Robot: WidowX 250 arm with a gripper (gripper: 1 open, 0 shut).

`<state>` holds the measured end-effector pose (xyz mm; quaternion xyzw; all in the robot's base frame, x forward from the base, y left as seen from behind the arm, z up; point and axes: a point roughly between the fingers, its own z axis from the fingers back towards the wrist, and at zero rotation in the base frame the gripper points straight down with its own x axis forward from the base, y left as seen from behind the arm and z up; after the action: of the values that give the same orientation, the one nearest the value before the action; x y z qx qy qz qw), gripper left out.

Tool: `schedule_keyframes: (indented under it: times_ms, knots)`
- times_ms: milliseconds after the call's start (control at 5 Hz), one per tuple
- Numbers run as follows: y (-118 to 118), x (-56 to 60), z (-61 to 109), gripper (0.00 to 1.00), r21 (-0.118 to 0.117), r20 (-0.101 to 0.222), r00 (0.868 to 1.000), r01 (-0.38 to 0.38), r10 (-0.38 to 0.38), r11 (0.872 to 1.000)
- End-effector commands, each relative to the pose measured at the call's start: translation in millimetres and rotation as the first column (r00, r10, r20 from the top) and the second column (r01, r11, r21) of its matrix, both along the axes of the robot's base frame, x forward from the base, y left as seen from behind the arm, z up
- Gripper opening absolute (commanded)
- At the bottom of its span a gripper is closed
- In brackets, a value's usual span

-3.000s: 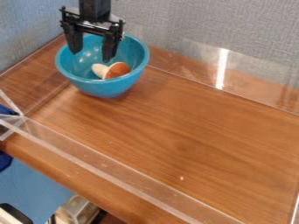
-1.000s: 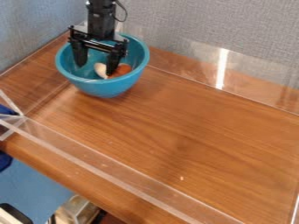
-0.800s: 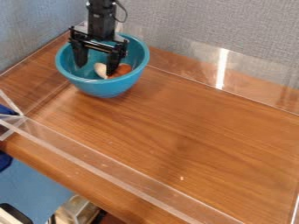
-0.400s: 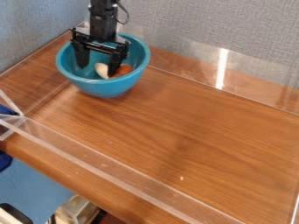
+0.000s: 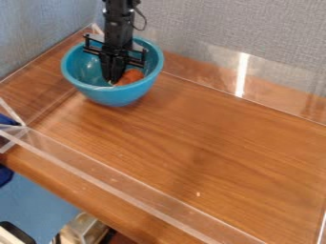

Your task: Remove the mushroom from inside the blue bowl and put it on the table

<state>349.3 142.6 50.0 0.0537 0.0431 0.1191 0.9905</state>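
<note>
The blue bowl (image 5: 91, 81) stands at the table's (image 5: 192, 143) far left corner. My gripper (image 5: 117, 72) reaches straight down into the bowl, its black fingers drawn close together on the mushroom (image 5: 129, 74). Only a bit of its orange-brown cap shows beside the fingers, low inside the bowl. The rest of the mushroom is hidden behind the gripper.
Low clear acrylic walls (image 5: 242, 71) edge the tabletop on all sides. A grey fabric backdrop rises behind the bowl. The wood surface stretches to the right and toward the front of the bowl.
The fingers, spread wide over the mushroom earlier, have drawn together on it. The gripper sits slightly lower in the bowl than three seconds ago.
</note>
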Motion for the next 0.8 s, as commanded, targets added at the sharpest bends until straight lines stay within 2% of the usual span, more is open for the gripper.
schedule_keyframes:
  times_ms: [0, 200, 400, 600]
  knots:
    - [-2.6, 7.2, 27.0, 0.0, 0.017, 0.07, 0.998, 0.005, -0.006, 1.0]
    - [-4.7, 7.4, 43.8, 0.0, 0.016, 0.104, 0.995, 0.007, -0.008, 1.0]
    - [-8.5, 8.1, 68.8, 0.0, 0.021, 0.156, 0.988, 0.008, -0.012, 1.0]
    - [-13.4, 8.7, 104.0, 0.0, 0.046, 0.214, 0.977, 0.003, -0.013, 0.999]
